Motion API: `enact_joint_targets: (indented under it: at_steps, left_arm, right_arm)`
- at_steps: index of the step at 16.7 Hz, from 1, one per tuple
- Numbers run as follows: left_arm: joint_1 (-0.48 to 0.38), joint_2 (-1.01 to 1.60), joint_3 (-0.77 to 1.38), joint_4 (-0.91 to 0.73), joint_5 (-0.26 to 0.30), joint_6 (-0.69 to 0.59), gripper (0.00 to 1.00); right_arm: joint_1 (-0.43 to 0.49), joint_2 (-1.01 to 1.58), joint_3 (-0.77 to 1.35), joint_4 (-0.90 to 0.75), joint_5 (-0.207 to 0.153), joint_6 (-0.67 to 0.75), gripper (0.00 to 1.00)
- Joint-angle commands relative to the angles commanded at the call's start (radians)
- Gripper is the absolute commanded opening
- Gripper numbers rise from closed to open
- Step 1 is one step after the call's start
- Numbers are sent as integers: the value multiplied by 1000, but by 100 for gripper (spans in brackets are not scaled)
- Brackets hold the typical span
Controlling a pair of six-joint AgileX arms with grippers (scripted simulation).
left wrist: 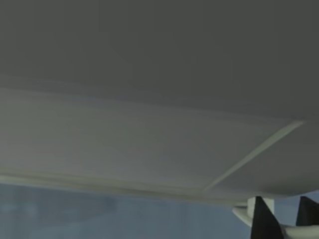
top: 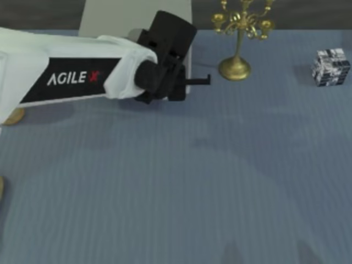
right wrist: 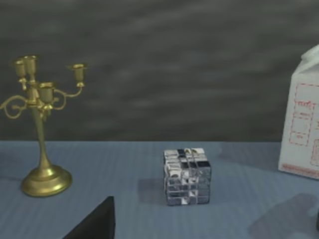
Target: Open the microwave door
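Silver-grey microwave (top: pixel 110 16), one, at the far left edge of the table (top: pixel 220 181), mostly hidden under the left arm in the top view. Left wrist view alone shows it close: a grey panel fills the frame, a pale seam running across it, with the pale bar handle (left wrist: pixel 269 226) at the lower corner. Whether that panel is the door cannot be told.

Left gripper (top: pixel 195 81), one, black, just beside the microwave's right front corner; its fingers (left wrist: pixel 262 219) stand at the handle with a gap between them, but whether they pinch it cannot be told.

Right gripper: its dark fingers show wide apart at the lower left and right edge of the right wrist view.

Brass candlestick (top: pixel 237 33), one, far centre-right. Mirrored cube (top: pixel 330 67), one, far right.

Carton (right wrist: pixel 304 129), one, white with red print, right of the cube, shown in the right wrist view only.
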Motion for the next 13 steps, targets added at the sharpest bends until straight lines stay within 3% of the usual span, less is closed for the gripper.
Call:
enact_joint_targets:
  at_steps: [13]
  left_arm:
    - [16,-47,-71,43,36,62,0]
  right_arm:
    - [0,0,0,0,0,0,100]
